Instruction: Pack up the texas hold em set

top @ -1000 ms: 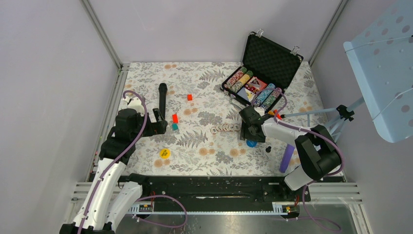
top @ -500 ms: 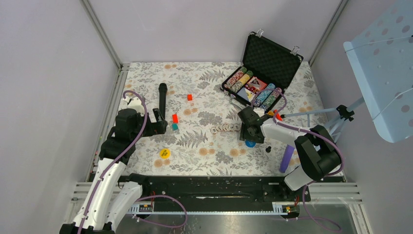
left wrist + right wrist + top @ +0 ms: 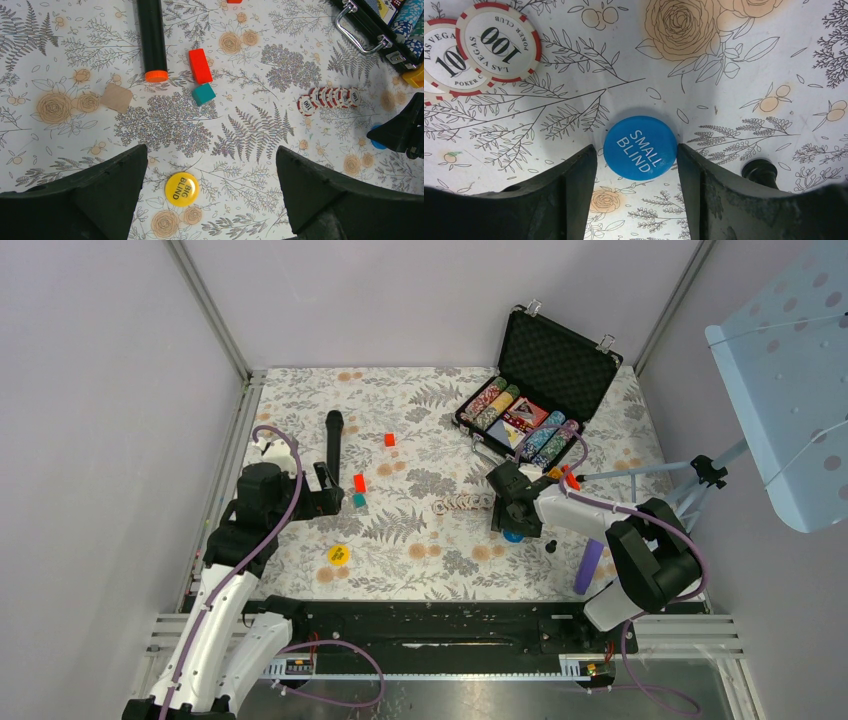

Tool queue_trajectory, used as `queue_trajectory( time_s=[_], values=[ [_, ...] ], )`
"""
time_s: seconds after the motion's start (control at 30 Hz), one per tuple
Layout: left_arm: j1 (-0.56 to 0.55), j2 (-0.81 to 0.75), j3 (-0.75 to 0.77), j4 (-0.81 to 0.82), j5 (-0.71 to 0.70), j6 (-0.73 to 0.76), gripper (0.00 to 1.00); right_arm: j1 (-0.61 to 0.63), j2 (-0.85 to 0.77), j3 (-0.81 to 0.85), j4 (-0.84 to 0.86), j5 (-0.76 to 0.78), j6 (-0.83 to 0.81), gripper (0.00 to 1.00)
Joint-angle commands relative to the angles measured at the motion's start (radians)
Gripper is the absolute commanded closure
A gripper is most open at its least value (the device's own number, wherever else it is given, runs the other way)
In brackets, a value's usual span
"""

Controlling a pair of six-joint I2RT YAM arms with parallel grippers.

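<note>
Right gripper (image 3: pixel 637 155), fingers spread closely either side of the blue small blind button (image 3: pixel 640 147), chip row (image 3: pixel 330 97) just left, left gripper (image 3: pixel 211 150) wide open.

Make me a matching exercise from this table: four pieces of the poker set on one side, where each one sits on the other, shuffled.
1 small blind button
2 big blind button
3 red-edged chips
4 briefcase

A far right corner, lid up
B between the fingers of the right gripper
C near-left part of the table
D fanned row, centre

Pairs: 1-B, 2-C, 3-D, 4-A
</note>
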Motion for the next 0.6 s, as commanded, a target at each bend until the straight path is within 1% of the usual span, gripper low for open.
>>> queue_trajectory(
  time_s=[0.0, 0.37, 0.57],
  values=[
    [-0.003, -0.004, -0.006, 0.036, 0.022, 0.011, 0.01, 0.016, 0.033, -0.026, -0.111, 0.002, 0.013, 0.34],
    [-0.003, -0.002, -0.005, 0.036, 0.02, 0.011, 0.01, 0.016, 0.084, 0.002, -0.093, 0.028, 0.014, 0.43],
    [-0.003, -0.001, -0.006, 0.036, 0.02, 0.011, 0.01, 0.016, 0.062, 0.005, -0.089, 0.05, 0.017, 0.46]
  ],
)
